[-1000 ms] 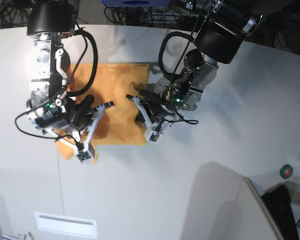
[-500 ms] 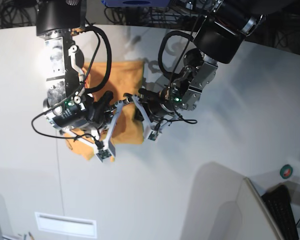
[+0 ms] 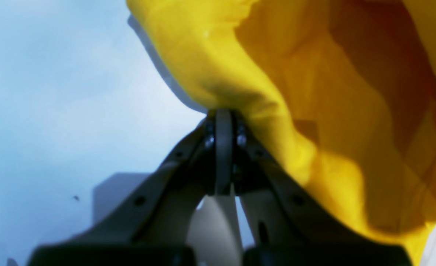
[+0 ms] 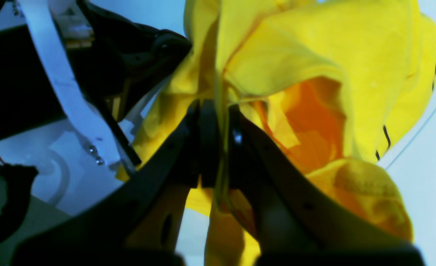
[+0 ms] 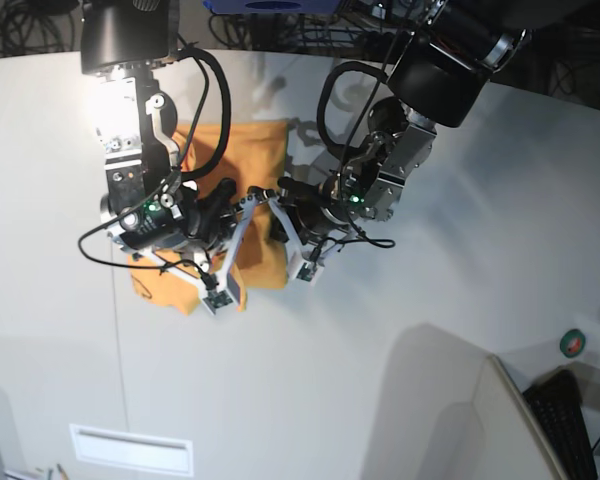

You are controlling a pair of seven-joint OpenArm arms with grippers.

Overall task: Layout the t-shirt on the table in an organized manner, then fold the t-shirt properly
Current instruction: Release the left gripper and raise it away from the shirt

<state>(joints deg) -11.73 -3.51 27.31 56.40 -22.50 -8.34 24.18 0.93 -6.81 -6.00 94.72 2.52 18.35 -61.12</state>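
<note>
Base view: I see the t-shirt (image 5: 252, 160) lying bunched on the bench (image 5: 500, 230), between my two arms near the far edge. Its visible spread is narrower than a second ago, when it lay as a wide flat panel. My right arm has travelled toward the left arm, carrying its edge of the cloth inward.

Right wrist view: the right fingers (image 4: 218, 111) are clenched on a gathered fold of the t-shirt (image 4: 351, 74), with thin black lettering showing at the cloth's right edge.

Left wrist view: the left fingers (image 3: 223, 114) are pressed fully together, pinching the hem of the t-shirt (image 3: 314, 92), which rises above the bench (image 3: 55, 92).
</note>
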